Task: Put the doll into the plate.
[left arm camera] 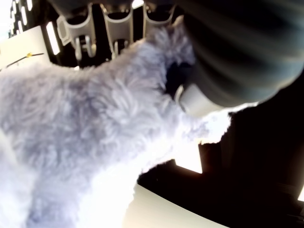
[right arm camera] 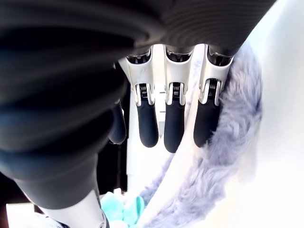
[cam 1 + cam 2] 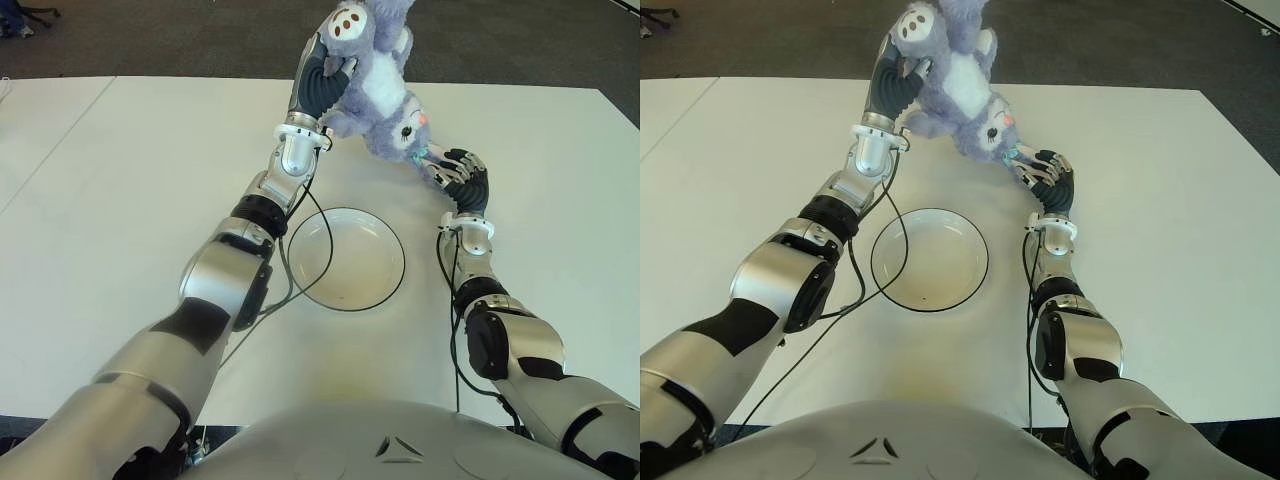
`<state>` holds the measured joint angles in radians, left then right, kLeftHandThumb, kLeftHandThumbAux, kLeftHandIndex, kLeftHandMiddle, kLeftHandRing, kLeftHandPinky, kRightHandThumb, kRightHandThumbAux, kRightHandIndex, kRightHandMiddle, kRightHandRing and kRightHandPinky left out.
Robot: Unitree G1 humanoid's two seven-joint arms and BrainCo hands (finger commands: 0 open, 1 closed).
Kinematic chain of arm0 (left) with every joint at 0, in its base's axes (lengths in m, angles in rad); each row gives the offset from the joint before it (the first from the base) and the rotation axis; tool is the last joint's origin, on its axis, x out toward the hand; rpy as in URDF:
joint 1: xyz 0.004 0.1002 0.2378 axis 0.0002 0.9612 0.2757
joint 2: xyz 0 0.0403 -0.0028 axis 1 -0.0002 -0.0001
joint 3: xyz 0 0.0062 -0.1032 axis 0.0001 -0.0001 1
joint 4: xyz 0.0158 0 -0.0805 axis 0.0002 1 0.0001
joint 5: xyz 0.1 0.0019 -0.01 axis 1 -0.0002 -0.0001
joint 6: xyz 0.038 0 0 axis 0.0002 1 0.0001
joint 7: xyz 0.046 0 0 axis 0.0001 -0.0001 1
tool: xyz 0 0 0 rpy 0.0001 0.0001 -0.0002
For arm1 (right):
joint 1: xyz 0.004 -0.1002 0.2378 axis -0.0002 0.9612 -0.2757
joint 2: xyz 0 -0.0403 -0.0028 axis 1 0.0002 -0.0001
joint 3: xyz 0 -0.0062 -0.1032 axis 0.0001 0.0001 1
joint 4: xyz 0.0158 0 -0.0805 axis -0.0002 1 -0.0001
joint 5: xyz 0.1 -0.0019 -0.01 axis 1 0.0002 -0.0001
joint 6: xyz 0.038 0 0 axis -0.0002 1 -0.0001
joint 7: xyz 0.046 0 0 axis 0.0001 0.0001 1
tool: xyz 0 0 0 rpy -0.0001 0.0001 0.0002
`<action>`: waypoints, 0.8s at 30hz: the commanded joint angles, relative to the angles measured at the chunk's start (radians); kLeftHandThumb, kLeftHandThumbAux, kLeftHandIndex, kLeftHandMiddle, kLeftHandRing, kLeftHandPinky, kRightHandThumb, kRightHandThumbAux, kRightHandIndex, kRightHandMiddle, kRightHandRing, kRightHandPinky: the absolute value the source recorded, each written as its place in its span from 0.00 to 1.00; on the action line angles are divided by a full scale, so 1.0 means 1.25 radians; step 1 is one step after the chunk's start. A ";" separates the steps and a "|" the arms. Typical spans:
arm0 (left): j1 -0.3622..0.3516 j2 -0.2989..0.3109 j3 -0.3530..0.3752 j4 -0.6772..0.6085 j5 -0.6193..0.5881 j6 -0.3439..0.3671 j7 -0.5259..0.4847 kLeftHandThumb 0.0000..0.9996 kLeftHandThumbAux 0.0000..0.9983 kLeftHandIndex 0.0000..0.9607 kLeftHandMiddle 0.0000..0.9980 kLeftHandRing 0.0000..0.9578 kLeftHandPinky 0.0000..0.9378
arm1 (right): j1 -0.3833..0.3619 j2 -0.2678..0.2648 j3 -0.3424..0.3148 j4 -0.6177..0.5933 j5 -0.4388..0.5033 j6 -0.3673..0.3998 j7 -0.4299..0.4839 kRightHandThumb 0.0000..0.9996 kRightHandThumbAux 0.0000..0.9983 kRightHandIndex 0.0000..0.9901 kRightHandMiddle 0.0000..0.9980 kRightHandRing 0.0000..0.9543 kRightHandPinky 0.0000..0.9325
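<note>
A fluffy purple doll [image 3: 375,90] with white paws hangs head-down in the air, beyond the far rim of the plate. My left hand [image 3: 325,75] is raised and shut on its lower body; purple fur [image 1: 95,123] fills the left wrist view. The right hand [image 3: 450,170] shows just right of the doll's head, low over the table. Its fingers [image 2: 173,128] are bent beside the fur [image 2: 228,142], not wrapped around it. The white plate [image 3: 350,265] with a dark rim lies empty on the table between my forearms.
The white table [image 3: 120,200] stretches wide to both sides. A black cable [image 3: 325,235] from my left arm loops over the plate's near-left rim. Dark floor [image 3: 180,35] lies beyond the table's far edge.
</note>
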<state>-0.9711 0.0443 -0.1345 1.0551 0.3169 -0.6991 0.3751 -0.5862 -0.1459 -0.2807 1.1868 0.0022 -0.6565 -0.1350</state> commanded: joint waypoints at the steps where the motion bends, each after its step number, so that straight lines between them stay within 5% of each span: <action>1: -0.034 0.029 -0.014 -0.086 0.017 -0.018 -0.039 0.72 0.70 0.46 0.87 0.91 0.94 | 0.195 0.082 -0.001 0.126 -0.002 0.063 0.000 0.19 0.87 0.29 0.30 0.33 0.35; 10: 0.013 0.039 -0.011 -0.227 0.002 0.006 -0.093 0.72 0.70 0.46 0.86 0.90 0.92 | 0.196 0.079 0.010 0.127 -0.016 0.063 -0.013 0.13 0.87 0.28 0.30 0.32 0.34; 24: 0.049 0.078 -0.005 -0.312 0.016 0.050 -0.127 0.72 0.70 0.46 0.85 0.90 0.92 | 0.193 0.088 -0.013 0.126 0.014 0.067 0.032 0.14 0.87 0.27 0.29 0.31 0.31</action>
<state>-0.9585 0.1036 -0.1383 0.7147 0.3168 -0.6768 0.2555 -0.5869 -0.1447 -0.2854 1.1875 0.0043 -0.6518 -0.1268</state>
